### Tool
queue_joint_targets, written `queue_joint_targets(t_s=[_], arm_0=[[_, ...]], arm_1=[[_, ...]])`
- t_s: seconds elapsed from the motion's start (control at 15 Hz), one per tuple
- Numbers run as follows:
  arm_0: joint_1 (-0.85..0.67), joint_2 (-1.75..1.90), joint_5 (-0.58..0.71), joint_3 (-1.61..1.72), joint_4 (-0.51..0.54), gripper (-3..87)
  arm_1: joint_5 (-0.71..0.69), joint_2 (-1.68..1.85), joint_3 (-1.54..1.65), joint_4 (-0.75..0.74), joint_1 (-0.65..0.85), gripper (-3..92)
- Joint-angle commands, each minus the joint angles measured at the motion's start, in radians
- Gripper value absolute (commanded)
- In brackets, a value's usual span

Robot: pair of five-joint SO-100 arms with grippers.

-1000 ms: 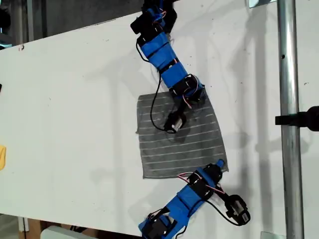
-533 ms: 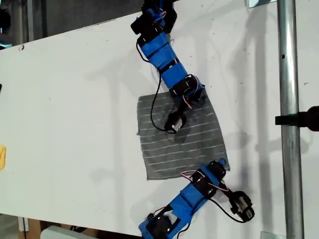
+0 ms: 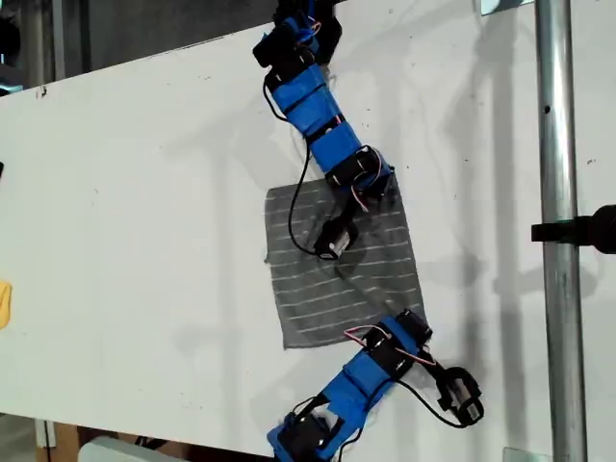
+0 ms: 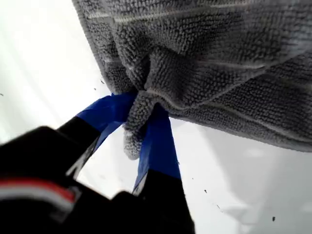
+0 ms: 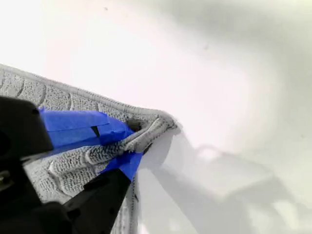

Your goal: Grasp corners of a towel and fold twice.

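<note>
Spreading over the middle of the white tabletop [image 3: 135,192], just right of centre in the exterior view, one towel [image 3: 318,289] lies mostly flat, its stripes running roughly across that frame. Two blue arms reach onto it, one from the top of the exterior view and one from the bottom, each at a corner on the towel's right-hand edge there. My first gripper [image 4: 139,129] is clenched on a corner [image 4: 134,141], the cloth bunched and hanging up between its fingers [image 4: 158,141]. My second gripper [image 5: 127,141] is likewise pinched on a corner [image 5: 156,127], fabric puckered at its fingers [image 5: 78,127]. The wrist views do not settle which arm is which. Judging from this, the fold must carry both held corners toward the free edge at the exterior view's left, well apart from them. Count: one towel, two arms, two corners held, two left lying.
</note>
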Motion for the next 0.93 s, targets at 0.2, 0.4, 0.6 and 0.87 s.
queue_joint_targets(t_s=[0.2,0.4,0.6,0.87], arm_0=[[-0.089,0.38,0.005,-0.012,0.153,-2.8],[-0.164,0.497,-0.018,0.097,0.288,-2.8],[-0.279,0.647,-0.037,0.341,0.245,-2.9],[-0.466,0.723,0.066,0.468,0.265,-2.9]], arm_1=[[0.012,0.334,-0.075,0.087,0.021,-0.3],[0.009,0.483,0.077,0.097,0.101,-0.3],[-0.021,0.561,0.215,0.091,0.239,-0.3],[-0.219,0.558,0.256,0.02,0.472,-0.3]])
